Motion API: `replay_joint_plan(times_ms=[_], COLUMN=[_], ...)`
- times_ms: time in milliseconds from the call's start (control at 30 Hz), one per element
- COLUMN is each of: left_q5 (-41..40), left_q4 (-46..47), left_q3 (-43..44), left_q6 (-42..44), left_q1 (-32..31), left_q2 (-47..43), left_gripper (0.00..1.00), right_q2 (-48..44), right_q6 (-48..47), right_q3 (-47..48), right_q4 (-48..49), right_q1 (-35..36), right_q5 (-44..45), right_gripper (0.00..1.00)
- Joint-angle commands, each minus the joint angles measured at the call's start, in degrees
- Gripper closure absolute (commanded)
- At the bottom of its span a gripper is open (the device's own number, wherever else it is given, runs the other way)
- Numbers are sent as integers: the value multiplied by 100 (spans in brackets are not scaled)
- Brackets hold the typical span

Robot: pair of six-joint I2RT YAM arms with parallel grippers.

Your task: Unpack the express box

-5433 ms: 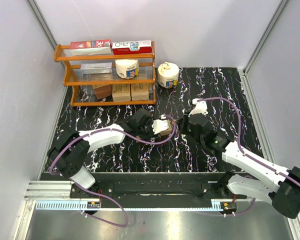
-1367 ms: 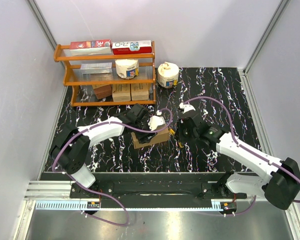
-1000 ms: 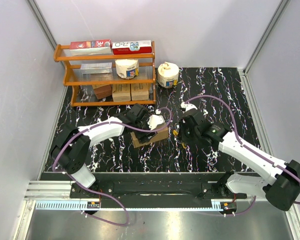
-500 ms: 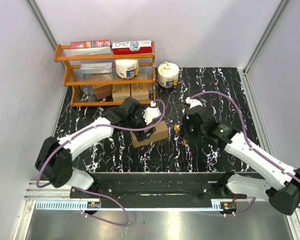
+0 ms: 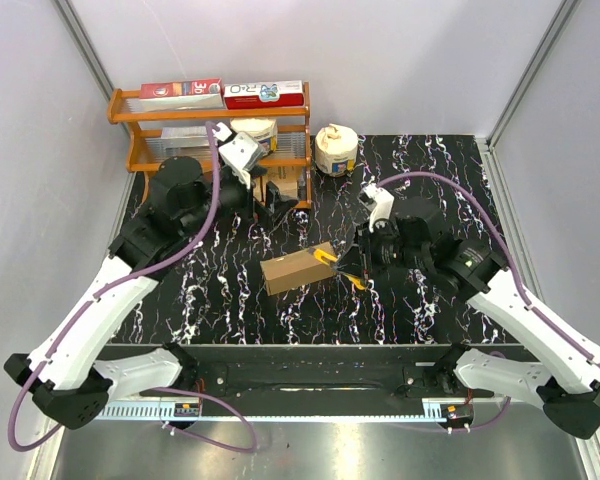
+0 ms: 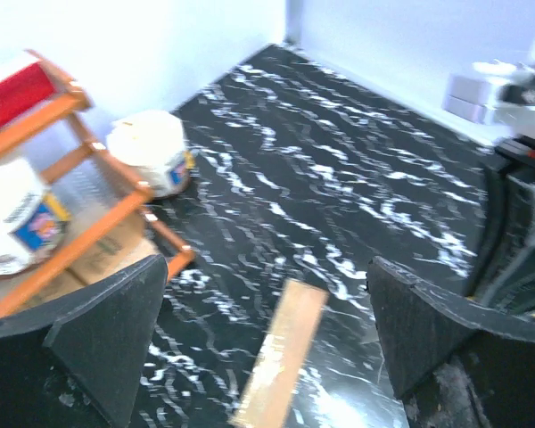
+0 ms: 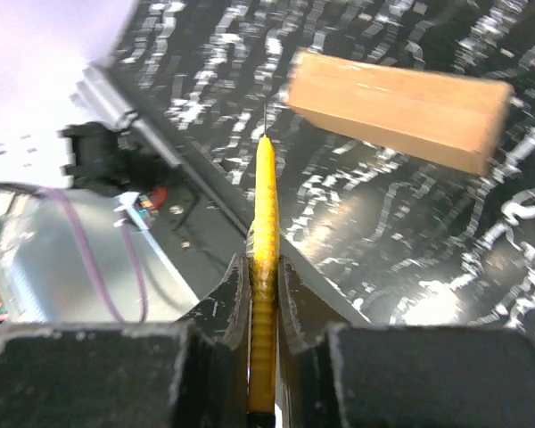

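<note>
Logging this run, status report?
Left gripper open, up by shelf. Right gripper shut on yellow cutter, beside box. Box closed, on table. Nothing between.

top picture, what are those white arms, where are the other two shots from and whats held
Those are two robot arms bolted to the edge of a black table. The top picture looks down from behind them; the other two come from cameras on each wrist. On it lies a brown cardboard box; an orange rack and a white tub stand at the back. The left pincer is open, empty. The right pincer is shut on a yellow tool, perhaps a cutter, pointing toward the box.
</note>
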Motion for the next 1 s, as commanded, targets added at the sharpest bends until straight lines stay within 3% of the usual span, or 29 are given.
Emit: replay_joint_plan(times_ms=[0, 300, 667, 900, 967], left_q5=[1670, 3710, 4644, 4653, 4645], left_q4=[-290, -544, 264, 325, 344], left_q3=[-14, -743, -990, -928, -928], left_q6=[-1366, -2107, -2908, -2925, -2917], left_q1=[-1, 8, 8, 8, 17], left_q2=[-92, -866, -796, -726, -752], left_gripper=[1, 15, 27, 67, 86], right_q2=[-54, 307, 491, 500, 465], right_q6=[-191, -68, -129, -156, -156], right_q3=[582, 1294, 1312, 1259, 1207], right_q4=[767, 1127, 1233, 1312, 1312], right_q1=[29, 46, 46, 46, 37], right_q5=[-1573, -2550, -3254, -3404, -3395], right_gripper=[100, 100, 100, 100, 100])
